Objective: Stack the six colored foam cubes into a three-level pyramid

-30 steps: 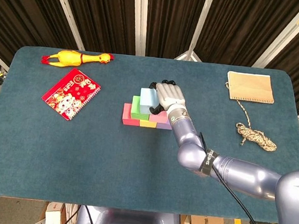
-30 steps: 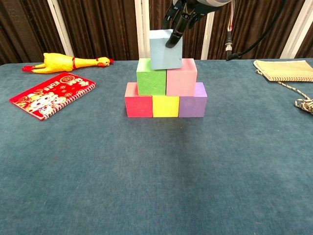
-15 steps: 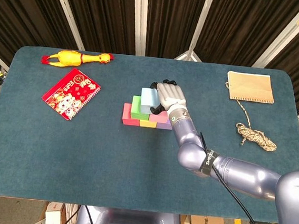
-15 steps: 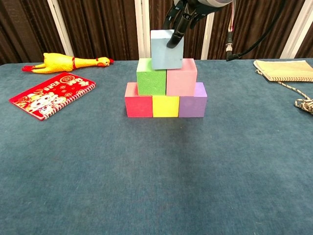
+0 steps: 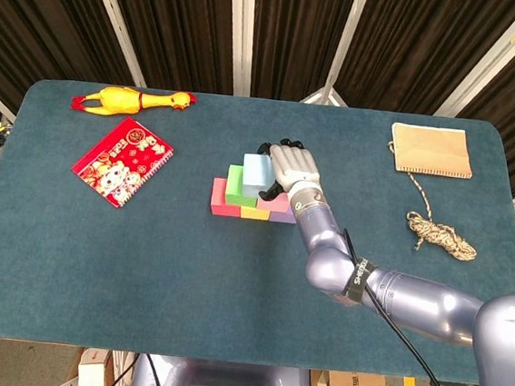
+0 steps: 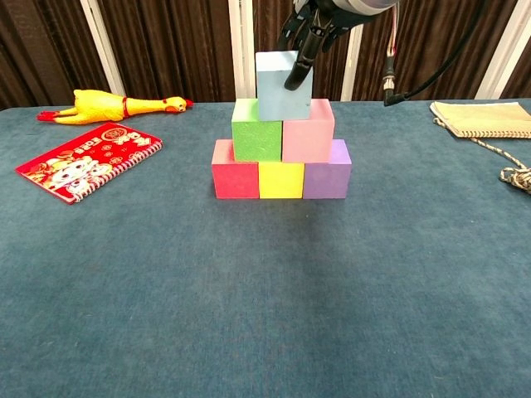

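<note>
Teal table [image 5: 141, 264] — right hand [image 5: 292, 167] grips blue cube [image 6: 282, 83]

The cube stack [image 6: 280, 149] is standing mid-surface [image 6: 265, 298], with the right robot hand [image 6: 309, 33] and its arm occupying the approach from above and right. A red notebook [image 6: 87, 160] and rubber chicken [image 6: 116, 105] are crowding the far left; a rope [image 5: 440, 232] and tan notebook are lying far right. The near side is lying open.

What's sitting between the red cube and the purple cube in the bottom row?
The yellow cube sits between the red cube and the purple cube, touching both. The chest view shows it best.
</note>
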You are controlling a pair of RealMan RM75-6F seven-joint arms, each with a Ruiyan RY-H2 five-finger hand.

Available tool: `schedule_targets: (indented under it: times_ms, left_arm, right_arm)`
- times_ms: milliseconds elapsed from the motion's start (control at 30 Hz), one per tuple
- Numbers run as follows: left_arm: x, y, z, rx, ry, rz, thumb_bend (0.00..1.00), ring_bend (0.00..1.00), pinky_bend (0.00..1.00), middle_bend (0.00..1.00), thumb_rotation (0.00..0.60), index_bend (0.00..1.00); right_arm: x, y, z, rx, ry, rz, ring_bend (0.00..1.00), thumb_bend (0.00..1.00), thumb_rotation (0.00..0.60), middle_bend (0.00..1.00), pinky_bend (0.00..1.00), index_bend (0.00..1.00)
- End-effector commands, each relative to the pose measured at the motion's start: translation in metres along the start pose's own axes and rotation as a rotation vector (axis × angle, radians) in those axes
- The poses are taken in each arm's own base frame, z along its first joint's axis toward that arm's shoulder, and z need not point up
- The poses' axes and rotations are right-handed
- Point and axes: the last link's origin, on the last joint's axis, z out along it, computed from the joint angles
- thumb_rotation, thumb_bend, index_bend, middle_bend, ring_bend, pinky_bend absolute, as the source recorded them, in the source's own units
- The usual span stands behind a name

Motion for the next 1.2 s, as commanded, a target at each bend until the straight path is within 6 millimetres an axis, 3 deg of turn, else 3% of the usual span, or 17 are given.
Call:
schedule_targets:
  times_ms: [33,567,867,1100,1200]
  left_arm:
    - [0.000,0.000,0.000,0.000,0.000,-0.001,0.27,0.00,0.00,0.10,0.600,0.09]
    - [0.000,-0.001,0.001,0.007,0.006,0.003,0.27,0.00,0.00,0.10,0.600,0.08]
    - [0.001,-0.002,0.001,0.005,0.008,0.002,0.27,0.00,0.00,0.09,0.600,0.08]
    - [0.002,-0.001,0.000,-0.006,0.012,-0.005,0.27,0.00,0.00,0.08,0.600,0.08]
    - [0.003,-0.001,-0.001,-0.017,0.009,-0.012,0.27,0.00,0.00,0.09,0.600,0.08]
  right_arm:
    - [0.000,0.000,0.000,-0.002,-0.001,-0.001,0.04,0.28,0.600,0.23,0.00,0.21]
    - [0.004,0.000,-0.005,0.008,-0.004,0.006,0.02,0.28,0.600,0.16,0.00,0.16]
    - [0.013,0.000,-0.020,0.016,-0.017,0.003,0.01,0.28,0.600,0.14,0.00,0.14]
    - [0.045,-0.002,-0.047,0.052,0.076,0.059,0.01,0.27,0.600,0.14,0.00,0.14]
    - [0.070,0.010,-0.073,0.063,0.216,0.051,0.01,0.27,0.600,0.14,0.00,0.14]
